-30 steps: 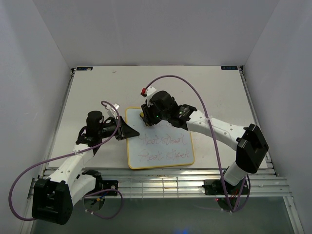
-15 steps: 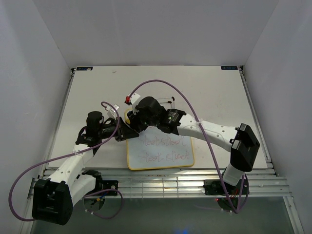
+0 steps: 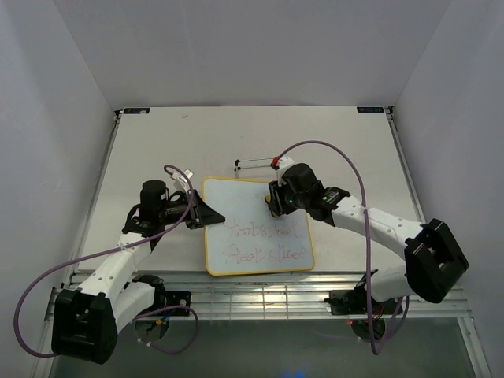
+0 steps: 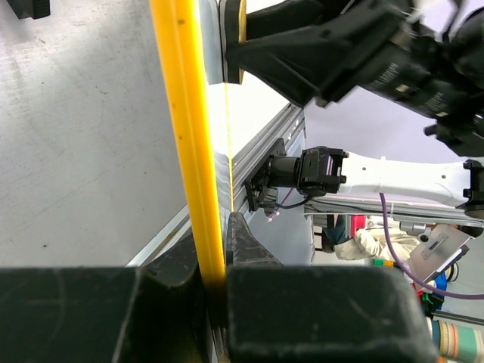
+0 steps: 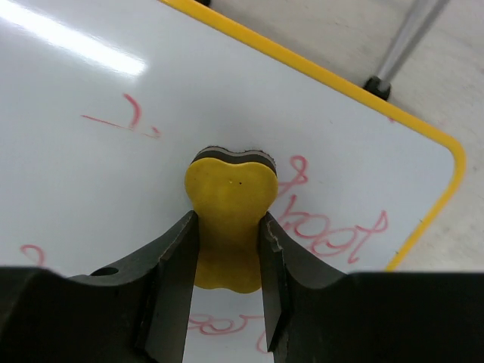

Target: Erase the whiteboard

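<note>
Top view: the right gripper (image 3: 273, 202) has swept from the far-left corner of the whiteboard (image 3: 236, 201), which lies by the middle of the table's near edge, to its far-right side; red writing remains nearer, so more passes look needed. Left wrist: the left gripper (image 4: 215, 253) is clamped on the board's left edge. Right wrist: jaws clamped on the yellow eraser (image 5: 227, 219), pressed to the board.

Bright light, glare streak on whiteboard (image 5: 227, 113)

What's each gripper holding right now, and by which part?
The left gripper clamps the whiteboard by its yellow-framed left edge. The right gripper pinches the yellow eraser across its narrow waist.
</note>
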